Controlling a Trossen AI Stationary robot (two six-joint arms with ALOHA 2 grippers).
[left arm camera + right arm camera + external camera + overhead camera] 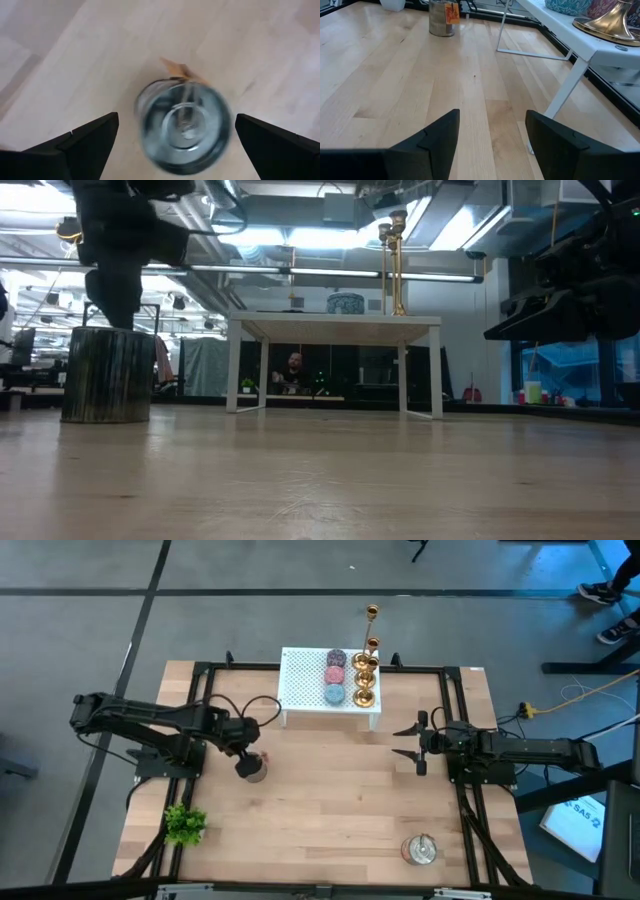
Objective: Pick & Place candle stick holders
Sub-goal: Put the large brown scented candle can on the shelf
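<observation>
The left gripper (247, 762) is held directly above a silver tin (255, 771) on the left half of the wooden table (320, 810), with its fingers (75, 145) spread wide to either side of the tin and nothing gripped between them. An orange tag is seen at the tin's edge. The right gripper (408, 741) is positioned over the right side of the table, near the white stand (305, 690), with its fingers likewise parted and empty. The candle stick holders (365, 675) are grouped on the right end of the stand at the far edge, beside pink and blue discs (335, 680). A second tin (420, 849) is placed near the front right, and a small green plant (184, 825) at the front left.
</observation>
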